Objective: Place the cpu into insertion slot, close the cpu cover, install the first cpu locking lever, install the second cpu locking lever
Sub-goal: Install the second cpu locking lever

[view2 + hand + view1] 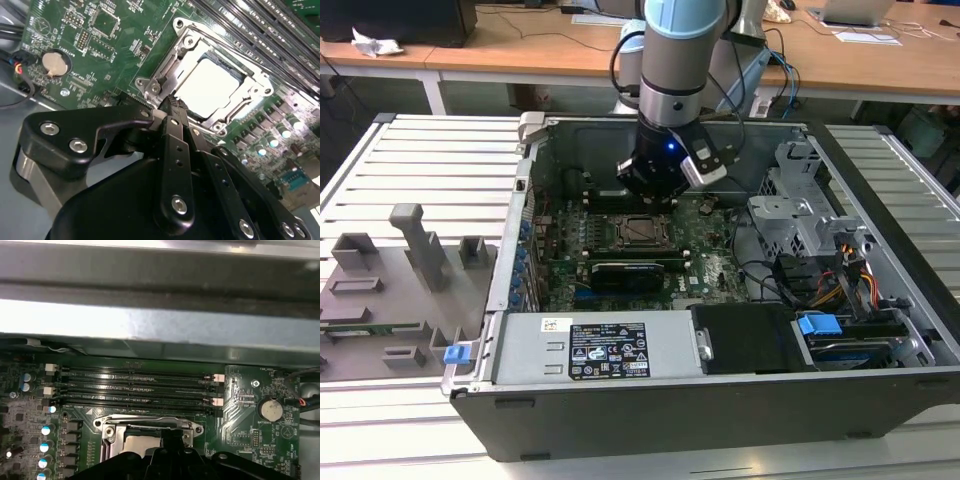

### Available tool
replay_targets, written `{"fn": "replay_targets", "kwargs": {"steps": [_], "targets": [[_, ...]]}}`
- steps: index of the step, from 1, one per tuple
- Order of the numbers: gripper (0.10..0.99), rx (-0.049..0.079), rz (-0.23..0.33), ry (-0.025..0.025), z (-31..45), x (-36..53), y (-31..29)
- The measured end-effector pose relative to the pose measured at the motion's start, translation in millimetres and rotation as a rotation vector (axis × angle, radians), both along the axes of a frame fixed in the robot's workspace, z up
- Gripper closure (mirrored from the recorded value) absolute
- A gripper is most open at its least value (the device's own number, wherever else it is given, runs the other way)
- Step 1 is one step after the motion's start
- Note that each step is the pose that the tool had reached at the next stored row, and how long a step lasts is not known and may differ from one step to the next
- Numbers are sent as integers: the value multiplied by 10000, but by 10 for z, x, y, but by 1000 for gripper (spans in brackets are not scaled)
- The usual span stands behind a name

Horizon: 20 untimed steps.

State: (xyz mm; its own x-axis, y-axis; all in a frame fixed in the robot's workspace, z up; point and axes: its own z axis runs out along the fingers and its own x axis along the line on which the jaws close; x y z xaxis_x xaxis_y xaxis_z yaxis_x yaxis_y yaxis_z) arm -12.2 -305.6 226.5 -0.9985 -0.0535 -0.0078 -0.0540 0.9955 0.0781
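The cpu (207, 87) lies silver face up in the socket on the green motherboard (100, 45). The cpu cover (186, 41) lies flat around it, its square window framing the chip. A thin metal lever (227, 49) runs along one side of the socket. My gripper (172, 104) is shut, its black fingertips pressed together right at the socket's corner, with nothing seen between them. In the exterior view the gripper (658, 196) hangs just behind the socket (638, 231). The first wrist view has the cpu (137, 444) and cover (107, 430) just beyond the gripper (172, 437).
The open computer case (520, 300) surrounds the board. A long black card (635, 271) sits in front of the socket. Memory slots (140, 387) run beside it, and a coin battery (271, 410) is nearby. Drive cages and cables (820, 250) fill the exterior view's right.
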Motion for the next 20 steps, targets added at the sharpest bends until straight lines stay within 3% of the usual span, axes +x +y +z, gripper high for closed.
{"fn": "replay_targets", "kwargs": {"steps": [4, 11, 17, 20], "targets": [[980, -1, 1, 0, 144, 0, -2], [980, -1, 0, 1, 143, 0, -117], [980, -1, 1, 1, 166, 0, -132], [980, -1, 0, 0, 244, 0, -132]]}}
